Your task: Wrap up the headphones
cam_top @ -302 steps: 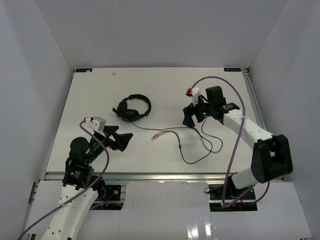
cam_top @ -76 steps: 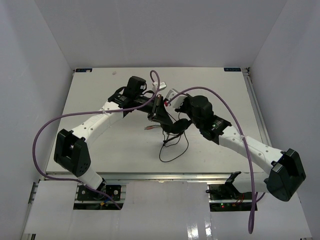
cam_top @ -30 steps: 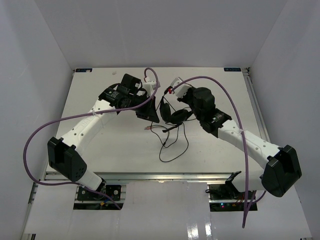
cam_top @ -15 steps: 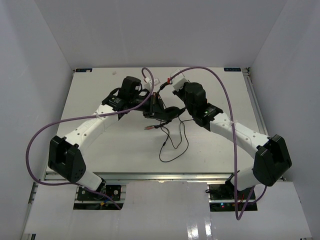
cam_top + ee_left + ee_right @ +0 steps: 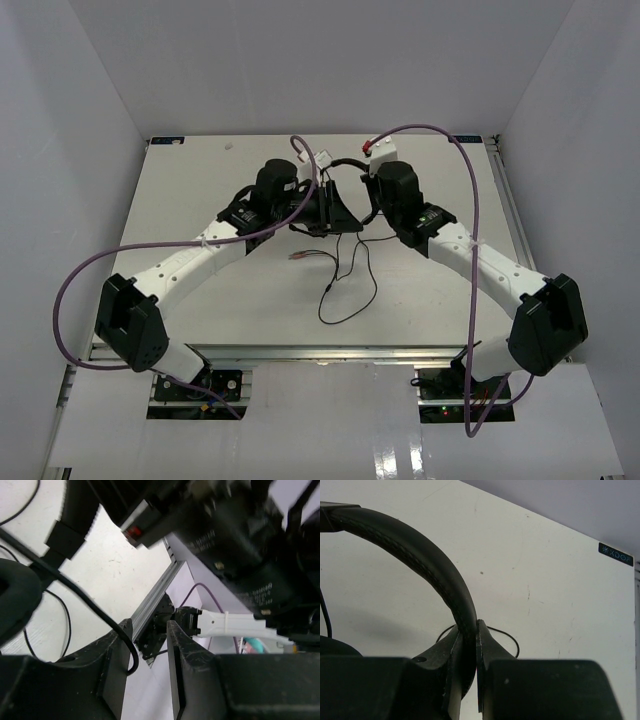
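One black over-ear padded headset, the headphones (image 5: 420,555), with one thin black cable (image 5: 75,595); its reddish plugs (image 5: 297,257) are too small to count. One white table (image 5: 200,180). Two white-and-black robot arms, the left arm (image 5: 180,265) and the right arm (image 5: 490,265). Two black two-finger grippers, the left gripper (image 5: 147,645) and the right gripper (image 5: 470,645). Two thick purple cables, one looping from the left arm (image 5: 58,315), one from the right (image 5: 430,127).

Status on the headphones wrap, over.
Right fingers shut on headband. Left fingers open by cable. Cable loose, unwrapped. Nothing in the way.
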